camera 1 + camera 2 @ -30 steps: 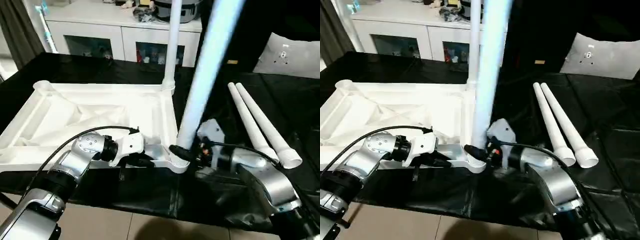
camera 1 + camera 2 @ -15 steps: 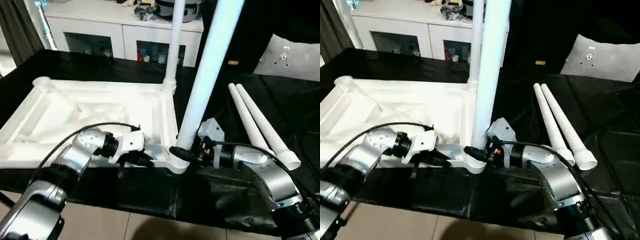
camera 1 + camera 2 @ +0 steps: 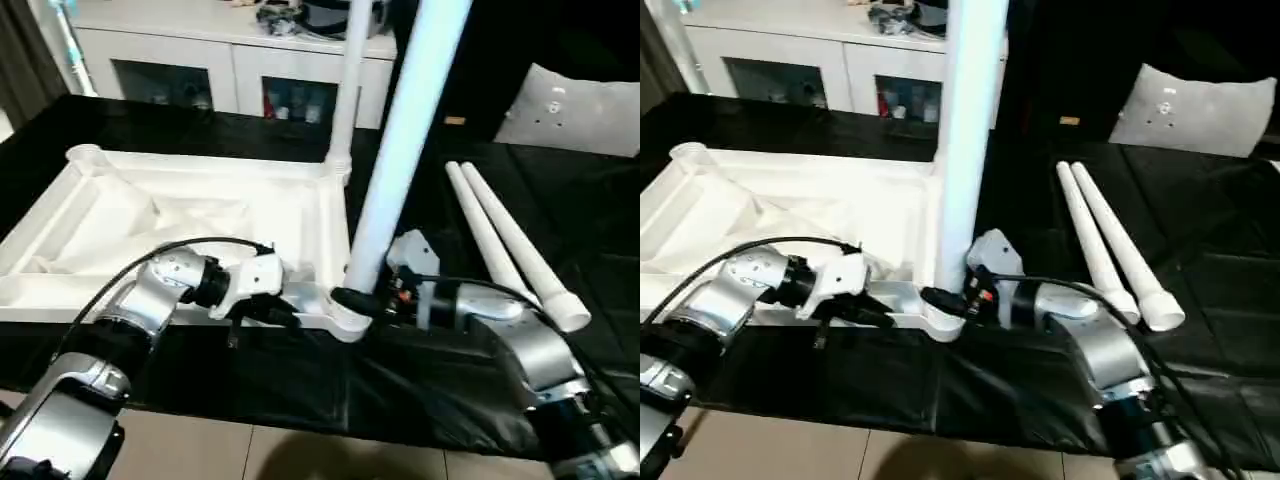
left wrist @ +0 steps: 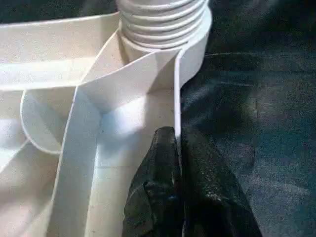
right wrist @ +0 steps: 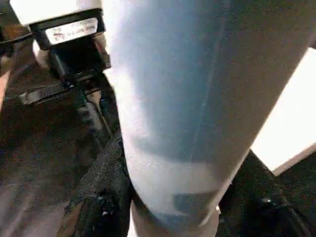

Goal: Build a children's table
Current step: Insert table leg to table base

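The white table top [image 3: 190, 225] is lying upside down on the black table cover [image 3: 300, 380], with its ribbed side facing up. The left gripper [image 3: 285, 312] is pinching the near edge of the table top, with its two black fingers [image 4: 163, 197] squeezed shut on the thin wall. Just beside it, at the near corner, one leg [image 3: 400, 150] is standing up in the round socket [image 3: 345, 318]. The right gripper [image 3: 352, 302] is holding this leg near its bottom, with a finger on each side. Another leg [image 3: 345, 90] is standing in the far corner. Two more legs [image 3: 505, 245] are lying side by side on the cover, to the right.
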Tool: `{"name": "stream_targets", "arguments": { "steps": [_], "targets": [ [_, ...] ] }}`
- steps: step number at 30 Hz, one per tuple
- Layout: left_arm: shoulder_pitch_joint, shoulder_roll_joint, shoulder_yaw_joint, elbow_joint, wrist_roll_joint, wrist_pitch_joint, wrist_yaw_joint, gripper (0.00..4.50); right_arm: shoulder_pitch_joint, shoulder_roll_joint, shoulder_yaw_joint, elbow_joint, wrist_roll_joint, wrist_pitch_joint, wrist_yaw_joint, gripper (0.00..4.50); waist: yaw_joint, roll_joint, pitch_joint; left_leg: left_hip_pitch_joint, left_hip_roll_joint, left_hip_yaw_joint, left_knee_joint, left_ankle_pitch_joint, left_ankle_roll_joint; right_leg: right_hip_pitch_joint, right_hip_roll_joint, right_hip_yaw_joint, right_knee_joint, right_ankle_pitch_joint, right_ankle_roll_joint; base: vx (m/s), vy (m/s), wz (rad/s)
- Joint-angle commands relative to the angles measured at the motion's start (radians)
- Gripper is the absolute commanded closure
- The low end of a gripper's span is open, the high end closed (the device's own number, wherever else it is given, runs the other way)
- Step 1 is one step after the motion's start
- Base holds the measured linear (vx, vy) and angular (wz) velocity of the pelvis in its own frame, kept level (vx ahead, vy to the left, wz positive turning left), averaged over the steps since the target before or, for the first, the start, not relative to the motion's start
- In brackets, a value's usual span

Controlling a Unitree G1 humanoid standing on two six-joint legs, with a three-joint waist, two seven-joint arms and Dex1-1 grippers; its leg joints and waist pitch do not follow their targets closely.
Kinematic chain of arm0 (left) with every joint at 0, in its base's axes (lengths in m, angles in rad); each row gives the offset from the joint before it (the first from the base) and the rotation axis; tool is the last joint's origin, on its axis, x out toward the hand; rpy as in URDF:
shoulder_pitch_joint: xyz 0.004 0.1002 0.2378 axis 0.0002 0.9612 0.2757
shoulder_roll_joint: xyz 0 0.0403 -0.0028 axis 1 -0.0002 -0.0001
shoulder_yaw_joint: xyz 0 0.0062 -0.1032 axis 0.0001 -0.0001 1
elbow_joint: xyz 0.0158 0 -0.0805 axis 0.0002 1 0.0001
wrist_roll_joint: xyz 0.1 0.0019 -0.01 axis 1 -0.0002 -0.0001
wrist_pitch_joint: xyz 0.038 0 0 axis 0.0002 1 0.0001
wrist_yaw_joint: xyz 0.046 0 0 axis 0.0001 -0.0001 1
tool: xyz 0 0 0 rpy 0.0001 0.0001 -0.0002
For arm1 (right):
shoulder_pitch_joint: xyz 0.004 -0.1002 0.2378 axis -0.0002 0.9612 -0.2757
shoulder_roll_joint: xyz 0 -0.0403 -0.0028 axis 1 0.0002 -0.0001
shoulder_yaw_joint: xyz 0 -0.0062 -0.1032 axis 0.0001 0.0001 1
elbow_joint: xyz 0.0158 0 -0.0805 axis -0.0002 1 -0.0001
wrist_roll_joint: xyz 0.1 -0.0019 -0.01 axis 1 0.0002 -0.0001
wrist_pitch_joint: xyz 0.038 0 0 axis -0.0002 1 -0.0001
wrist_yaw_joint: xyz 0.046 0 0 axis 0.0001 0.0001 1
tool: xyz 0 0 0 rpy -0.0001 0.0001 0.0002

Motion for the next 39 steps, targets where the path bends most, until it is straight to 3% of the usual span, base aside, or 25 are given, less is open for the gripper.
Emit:
{"name": "stream_targets", "arguments": {
  "steps": [1, 2, 4, 6, 7, 9, 11, 14, 19, 24, 25, 28, 30, 32, 34, 36, 39],
  "targets": [
    [0.002, -0.004, 0.101, -0.126, -0.02, 0.164, 0.151, 4.5, 0.043, 0.001, 0.062, 0.155, -0.095, 0.086, -0.068, 2.62, -0.002, 0.018, -0.028, 0.011, 0.053, -0.042, -0.089, -0.497, -0.036, 0.016, -0.084, 0.039, -0.1, -0.689, -0.101, 0.0, 0.0, 0.0],
    [0.014, -0.012, 0.115, -0.165, -0.028, 0.212, 0.175, 4.5, 0.037, 0.007, 0.053, 0.163, -0.099, 0.085, -0.089, 2.62, -0.002, 0.018, -0.028, 0.013, 0.052, -0.042, -0.088, -0.496, -0.036, 0.015, -0.083, 0.038, -0.104, -0.698, -0.098, 0.0, 0.0, 0.0],
    [0.063, -0.051, 0.163, -0.33, -0.057, 0.383, 0.265, 4.5, 0.011, 0.037, 0.019, 0.197, -0.114, 0.091, -0.176, 2.62, -0.012, 0.022, -0.031, 0.005, 0.052, -0.044, -0.09, -0.483, -0.033, 0.02, -0.078, 0.035, -0.101, -0.663, -0.103, 0.0, 0.0, 0.0],
    [0.095, -0.08, 0.173, -0.428, -0.065, 0.459, 0.302, 4.5, -0.004, 0.056, 0.002, 0.217, -0.123, 0.095, -0.226, 2.62, -0.022, 0.023, -0.028, 0.001, 0.053, -0.044, -0.091, -0.498, -0.032, 0.02, -0.074, 0.032, -0.1, -0.645, -0.11, 0.0, 0.0, 0.0],
    [0.116, -0.101, 0.173, -0.49, -0.069, 0.505, 0.321, 4.5, -0.014, 0.068, -0.008, 0.231, -0.126, 0.1, -0.254, 2.62, -0.023, 0.024, -0.034, 0.004, 0.051, -0.042, -0.087, -0.493, -0.029, 0.02, -0.076, 0.035, -0.098, -0.634, -0.115, 0.0, 0.0, 0.0],
    [0.133, -0.123, 0.168, -0.55, -0.067, 0.55, 0.338, 4.5, -0.026, 0.081, -0.016, 0.249, -0.127, 0.1, -0.278, 2.62, -0.02, 0.023, -0.036, 0.009, 0.048, -0.034, -0.083, -0.467, -0.014, 0.014, -0.073, 0.04, -0.104, -0.611, -0.125, 0.0, 0.0, 0.0],
    [0.151, -0.148, 0.154, -0.605, -0.055, 0.592, 0.358, 4.5, -0.043, 0.098, -0.025, 0.274, -0.127, 0.096, -0.303, 2.62, -0.019, 0.023, -0.038, 0.0, 0.048, -0.031, -0.083, -0.429, -0.004, 0.018, -0.071, 0.044, -0.095, -0.555, -0.148, 0.0, 0.0, 0.0],
    [0.166, -0.176, 0.126, -0.654, -0.018, 0.647, 0.403, 4.5, -0.064, 0.128, -0.034, 0.305, -0.113, 0.087, -0.314, 2.62, -0.01, 0.017, -0.047, -0.001, 0.048, -0.023, -0.082, -0.374, 0.008, 0.024, -0.067, 0.048, -0.088, -0.47, -0.169, 0.0, 0.0, 0.0],
    [0.155, -0.15, 0.106, -0.651, 0.006, 0.662, 0.411, 4.5, -0.067, 0.138, -0.021, 0.307, -0.091, 0.101, -0.262, 2.62, -0.003, 0.021, -0.051, -0.01, 0.048, -0.022, -0.084, -0.302, 0.02, 0.037, -0.068, 0.049, -0.079, -0.411, -0.177, 0.0, 0.0, 0.0],
    [0.153, -0.121, 0.08, -0.683, 0.021, 0.7, 0.427, 4.5, -0.074, 0.138, -0.009, 0.333, -0.102, 0.1, -0.243, 2.62, -0.004, 0.024, -0.053, -0.01, 0.05, -0.022, -0.082, -0.296, 0.014, 0.039, -0.067, 0.048, -0.075, -0.393, -0.19, 0.0, 0.0, 0.0],
    [0.157, -0.117, 0.063, -0.684, 0.052, 0.723, 0.443, 4.5, -0.085, 0.145, -0.019, 0.359, -0.107, 0.096, -0.253, 2.62, -0.004, 0.03, -0.055, -0.008, 0.05, -0.022, -0.082, -0.293, 0.01, 0.04, -0.067, 0.049, -0.073, -0.383, -0.193, 0.0, 0.0, 0.0],
    [0.157, -0.117, 0.06, -0.672, 0.067, 0.725, 0.457, 4.5, -0.095, 0.153, -0.035, 0.375, -0.1, 0.095, -0.261, 2.62, -0.008, 0.028, -0.052, -0.006, 0.047, -0.021, -0.08, -0.319, 0.009, 0.038, -0.066, 0.046, -0.08, -0.419, -0.189, 0.0, 0.0, 0.0],
    [0.146, -0.119, 0.061, -0.638, 0.084, 0.696, 0.49, 4.5, -0.105, 0.156, -0.038, 0.391, -0.105, 0.073, -0.256, 2.06, -0.009, 0.031, -0.051, -0.003, 0.046, -0.025, -0.078, -0.354, 0.001, 0.034, -0.067, 0.042, -0.089, -0.503, -0.159, 0.0, 0.0, 0.0],
    [0.135, -0.133, 0.079, -0.617, 0.075, 0.681, 0.513, 4.5, -0.109, 0.157, -0.039, 0.399, -0.109, 0.063, -0.257, 1.89, -0.009, 0.031, -0.051, 0.001, 0.045, -0.025, -0.076, -0.366, -0.002, 0.03, -0.065, 0.042, -0.093, -0.52, -0.153, 0.0, 0.0, 0.0],
    [0.118, -0.144, 0.097, -0.596, 0.055, 0.674, 0.521, 4.5, -0.117, 0.155, -0.046, 0.425, -0.127, 0.021, -0.283, 1.57, -0.005, 0.029, -0.054, 0.0, 0.047, -0.025, -0.076, -0.357, -0.006, 0.031, -0.063, 0.043, -0.088, -0.477, -0.162, 0.0, 0.0, 0.0],
    [0.107, -0.139, 0.097, -0.578, 0.041, 0.633, 0.5, 4.5, -0.122, 0.165, -0.08, 0.443, -0.09, 0.035, -0.267, 1.42, -0.002, 0.034, -0.055, 0.001, 0.047, -0.025, -0.076, -0.358, -0.005, 0.031, -0.063, 0.043, -0.084, -0.448, -0.174, 0.0, 0.0, 0.0],
    [0.111, -0.134, 0.095, -0.558, 0.032, 0.597, 0.476, 4.5, -0.114, 0.16, -0.092, 0.435, -0.081, 0.012, -0.255, 1.17, 0.003, 0.034, -0.058, -0.001, 0.048, -0.023, -0.076, -0.339, -0.001, 0.035, -0.063, 0.046, -0.08, -0.394, -0.189, 0.0, 0.0, 0.0]
  ]
}}
